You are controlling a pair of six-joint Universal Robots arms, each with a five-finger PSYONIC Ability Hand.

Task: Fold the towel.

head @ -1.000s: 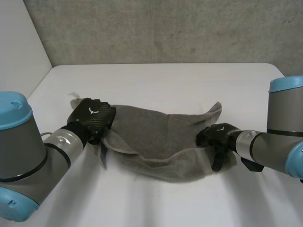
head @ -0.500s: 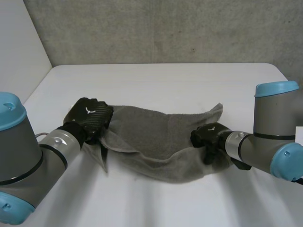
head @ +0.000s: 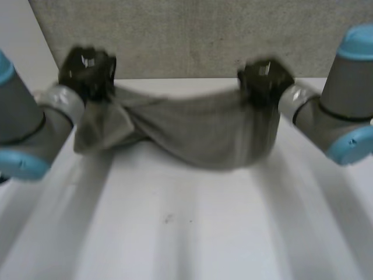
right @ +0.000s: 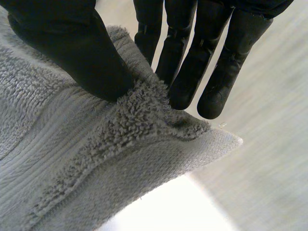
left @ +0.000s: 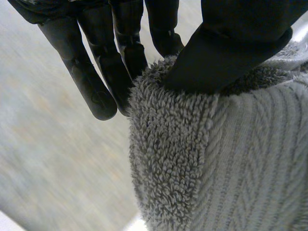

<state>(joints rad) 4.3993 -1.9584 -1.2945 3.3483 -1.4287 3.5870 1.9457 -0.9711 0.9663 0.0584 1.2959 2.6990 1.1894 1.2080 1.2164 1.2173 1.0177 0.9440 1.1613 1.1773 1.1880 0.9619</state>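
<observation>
**Grey terry towel [head: 198, 131] held up at both ends**

Above the white table [head: 192, 233] the towel is hung, sagging in the middle. One end is pinched between thumb and fingers by the black left hand [head: 87, 67], and the other corner is pinched likewise by the black right hand [head: 265, 76].

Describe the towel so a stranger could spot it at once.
Look above the white table. A grey towel hangs between the left hand and the right hand, each pinching an end. It alone is soft and fluffy, sagging in the middle.
</observation>
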